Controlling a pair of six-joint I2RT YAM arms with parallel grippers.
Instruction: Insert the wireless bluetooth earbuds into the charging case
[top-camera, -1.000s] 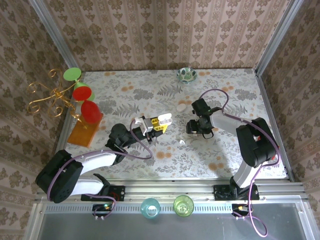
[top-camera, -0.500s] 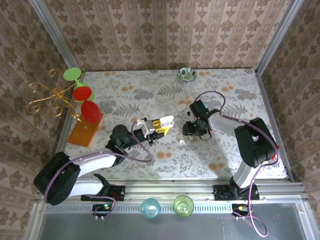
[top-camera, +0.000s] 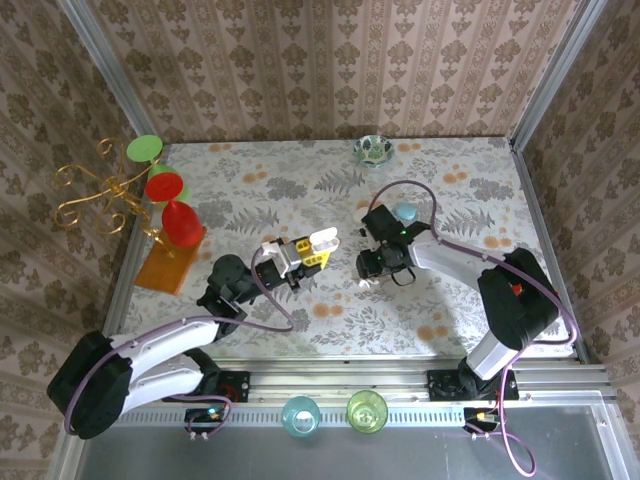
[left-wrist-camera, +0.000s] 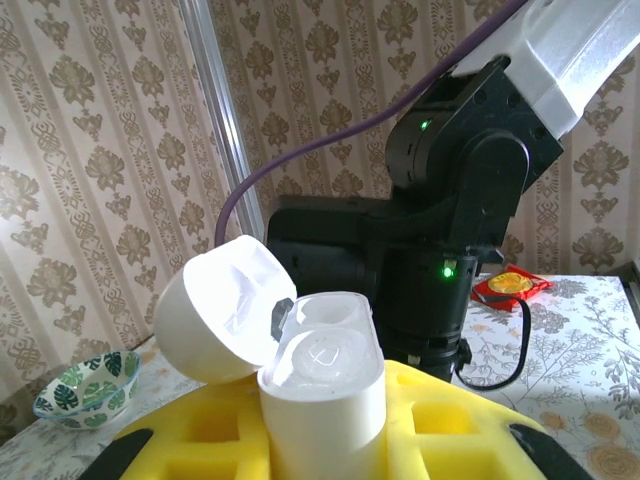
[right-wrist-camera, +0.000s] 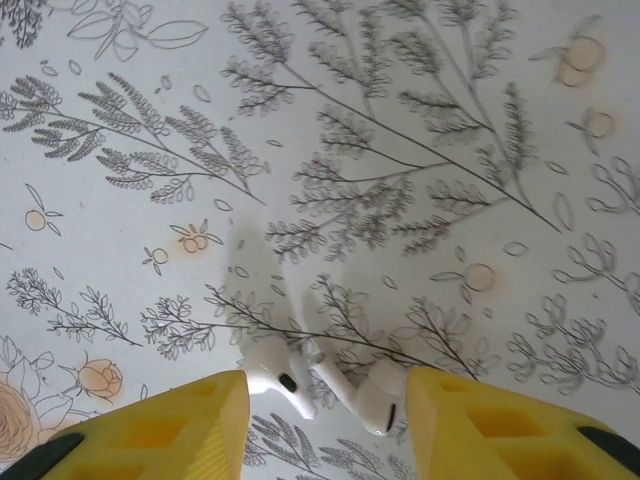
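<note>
Two white earbuds (right-wrist-camera: 275, 372) (right-wrist-camera: 368, 395) lie side by side on the floral tablecloth. My right gripper (right-wrist-camera: 325, 425) is open, with one yellow finger (right-wrist-camera: 175, 430) on each side of the pair and close to them. From above, the right gripper (top-camera: 374, 268) hangs low over the earbuds (top-camera: 365, 284). My left gripper (left-wrist-camera: 325, 440) is shut on the white charging case (left-wrist-camera: 325, 395), which stands upright between the yellow pads (left-wrist-camera: 455, 415) with its lid (left-wrist-camera: 218, 312) flipped open. From above, the left gripper (top-camera: 308, 250) and the case (top-camera: 324, 240) are a short way left of the right gripper.
A pale-blue pebble case (top-camera: 405, 212) lies behind the right arm. A patterned bowl (top-camera: 372, 150) sits at the back edge. A gold stand with red and green glasses (top-camera: 160, 188) occupies the left side. Two cups (top-camera: 300, 414) (top-camera: 366, 410) stand by the near rail.
My right gripper has moved left and toward the near edge, and slightly up, over the earbuds, uncovering the pale-blue case. The left gripper with the open case has drifted slightly left.
</note>
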